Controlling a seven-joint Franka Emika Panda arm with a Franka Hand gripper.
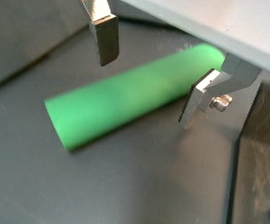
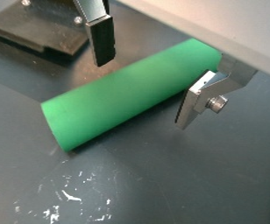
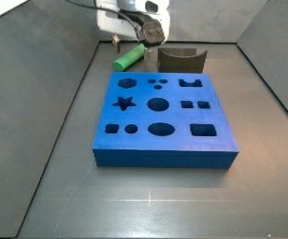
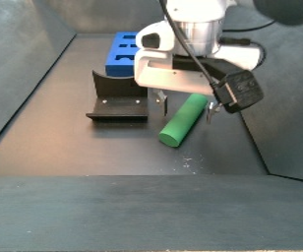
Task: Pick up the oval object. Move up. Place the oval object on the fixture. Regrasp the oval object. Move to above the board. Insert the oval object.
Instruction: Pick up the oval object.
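Where the wrist cameras look down closest, the oval object lies flat on the dark floor between the two silver fingers, one plate on each long side, with clear gaps showing, so the jaws stand open around it and hold nothing yet. It looks a smooth, stiff, light green rod, likely slippery on its rounded flanks, so a hold across the middle of its length, pads square to the sides, should keep it from twisting or sliding out. Seen from a side view, the gripper hangs low over the rod, and the fixture sits just beside it, apart. Farther off, the blue board lies well clear of the rod, its oval hole among the other cut-outs, unfilled
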